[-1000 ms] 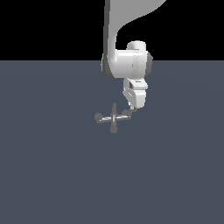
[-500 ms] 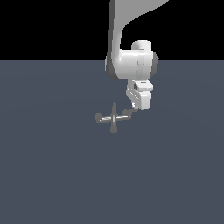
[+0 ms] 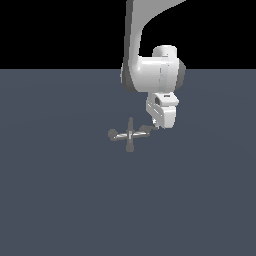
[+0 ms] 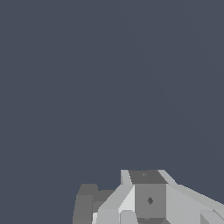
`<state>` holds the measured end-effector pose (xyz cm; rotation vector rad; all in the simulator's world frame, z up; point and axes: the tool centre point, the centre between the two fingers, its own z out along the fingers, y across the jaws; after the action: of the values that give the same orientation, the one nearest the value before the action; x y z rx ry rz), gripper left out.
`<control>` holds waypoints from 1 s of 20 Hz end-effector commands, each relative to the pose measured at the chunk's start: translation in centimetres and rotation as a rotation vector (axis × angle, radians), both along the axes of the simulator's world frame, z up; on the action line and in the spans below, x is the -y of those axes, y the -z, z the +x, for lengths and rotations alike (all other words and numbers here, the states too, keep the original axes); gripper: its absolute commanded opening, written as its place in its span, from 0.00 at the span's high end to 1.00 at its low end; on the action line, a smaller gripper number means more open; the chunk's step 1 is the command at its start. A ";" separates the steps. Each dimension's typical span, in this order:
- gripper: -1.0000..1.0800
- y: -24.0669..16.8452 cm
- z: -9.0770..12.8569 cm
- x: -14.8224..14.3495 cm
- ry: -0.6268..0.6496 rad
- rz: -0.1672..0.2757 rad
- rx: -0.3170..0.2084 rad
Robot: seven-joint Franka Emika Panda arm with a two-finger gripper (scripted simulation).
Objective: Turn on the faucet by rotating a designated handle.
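Observation:
The faucet (image 3: 130, 134) is a tiny grey cross on the dark floor, with a pale centre. Its arm on the exterior view's left ends in a round knob (image 3: 112, 134). The handle (image 3: 146, 131) is the short arm on the exterior view's right, with a dark grey tip. My gripper (image 3: 154, 126) hangs from the white hand (image 3: 163, 113) and sits right at the handle's tip, seemingly touching it. Its fingers are too small to make out. In the wrist view an angular, stepped light-grey piece (image 4: 146, 199) fills the lower edge, part of my own gripper.
The dark grey-blue floor (image 3: 60, 200) spreads all around the faucet. The thick white arm (image 3: 150, 75) rises above the hand, behind the faucet's right side in the exterior view. Nothing else shows.
The hand and wrist have shifted a little towards the exterior view's right and slightly lower. The faucet's cross looks the same.

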<state>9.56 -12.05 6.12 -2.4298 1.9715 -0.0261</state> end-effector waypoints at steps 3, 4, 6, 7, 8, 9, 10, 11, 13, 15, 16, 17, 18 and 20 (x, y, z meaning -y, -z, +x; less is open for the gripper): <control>1.00 0.0 -0.6 0.3 0.002 0.000 -0.004; 1.00 0.0 -0.9 0.1 0.003 0.000 -0.005; 1.00 0.0 -1.4 -0.2 0.003 0.000 -0.007; 1.00 0.0 -1.7 -0.3 0.003 0.000 -0.008; 1.00 0.0 -2.0 -0.5 0.003 0.000 -0.010; 1.00 0.0 -2.3 -0.6 0.003 0.000 -0.011; 1.00 0.0 -2.6 -0.8 0.003 0.000 -0.012; 1.00 0.0 -2.8 -1.0 0.003 0.000 -0.013; 1.00 0.0 -3.4 -1.3 0.004 0.000 -0.016; 1.00 0.0 -4.0 -1.6 0.004 0.001 -0.018; 1.00 0.0 -4.3 -1.8 0.004 0.001 -0.020; 1.00 0.0 -4.3 -1.8 0.004 0.001 -0.020; 1.00 0.0 -4.1 0.0 0.026 -0.007 -0.016; 1.00 0.0 -4.3 -1.4 0.020 -0.005 -0.017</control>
<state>5.35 -11.54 6.11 -2.4164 2.0131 -0.0146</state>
